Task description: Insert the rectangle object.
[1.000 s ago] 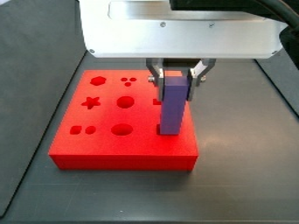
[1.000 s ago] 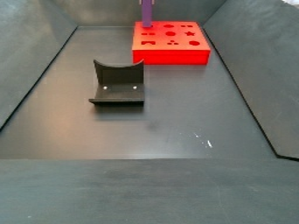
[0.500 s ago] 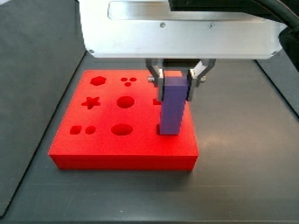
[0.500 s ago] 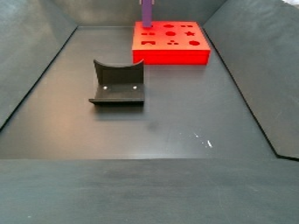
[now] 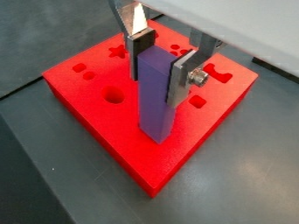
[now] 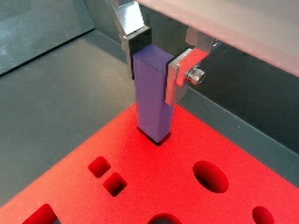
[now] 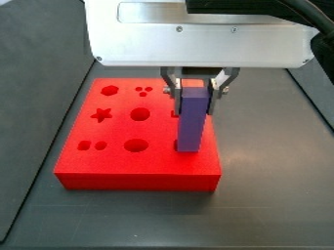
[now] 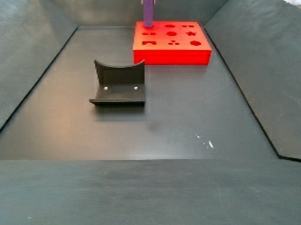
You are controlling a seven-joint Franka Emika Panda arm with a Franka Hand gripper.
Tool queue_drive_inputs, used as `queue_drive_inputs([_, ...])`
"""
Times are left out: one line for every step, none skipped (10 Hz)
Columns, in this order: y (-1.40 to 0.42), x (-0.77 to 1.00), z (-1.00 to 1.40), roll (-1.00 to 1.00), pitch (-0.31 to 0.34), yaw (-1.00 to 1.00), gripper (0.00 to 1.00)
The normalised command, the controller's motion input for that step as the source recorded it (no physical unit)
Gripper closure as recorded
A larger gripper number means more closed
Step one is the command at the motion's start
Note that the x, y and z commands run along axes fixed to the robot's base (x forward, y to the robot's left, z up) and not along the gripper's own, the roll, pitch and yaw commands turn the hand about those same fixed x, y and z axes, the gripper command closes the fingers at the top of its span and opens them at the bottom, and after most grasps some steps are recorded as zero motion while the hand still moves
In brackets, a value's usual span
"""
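Observation:
The purple-blue rectangle object [image 7: 192, 117] stands upright with its lower end at the top of a hole of the red board [image 7: 117, 161] near the board's edge; it shows in both wrist views [image 5: 156, 96] [image 6: 155, 101]. My gripper [image 5: 162, 54] is above the board and shut on the block's upper end, one silver finger [image 5: 187, 74] on each side. In a side view only the block's lower part [image 8: 148, 12] shows at the board's far corner [image 8: 172, 54]; the gripper is cut off there.
The board has several shaped holes, among them a star [image 7: 101, 115] and round ones [image 7: 136, 146]. The dark grey curved holder [image 8: 118, 84] stands on the dark floor away from the board. Sloping bin walls [image 8: 35, 79] enclose the floor.

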Motion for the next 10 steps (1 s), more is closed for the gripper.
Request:
queue_drive_inputs([0.0,0.0,-0.05,0.0,0.0,0.0,1.0])
queue_drive_inputs([0.05,0.0,-0.03,0.0,0.0,0.0,1.0])
queue_drive_inputs([0.13,0.0,-0.01,-0.02,0.0,0.0,1.0])
queue_drive_inputs([0.1,0.0,-0.02,0.0,0.0,0.0,1.0])
queue_drive_inputs([0.04,0.0,-0.02,0.0,0.0,0.0,1.0])
queue_drive_inputs([0.0,0.0,-0.09,0.0,0.0,0.0,1.0])
queue_drive_inputs([-0.03,-0.05,-0.08,0.01,0.0,0.0,1.0])
queue_drive_inputs([0.0,-0.24,-0.07,0.0,0.0,-0.07,1.0])
queue_drive_inputs([0.0,-0.13,-0.05,0.0,0.0,-0.06,1.0])
queue_drive_inputs([0.0,-0.04,-0.04,0.0,0.0,-0.02,1.0])
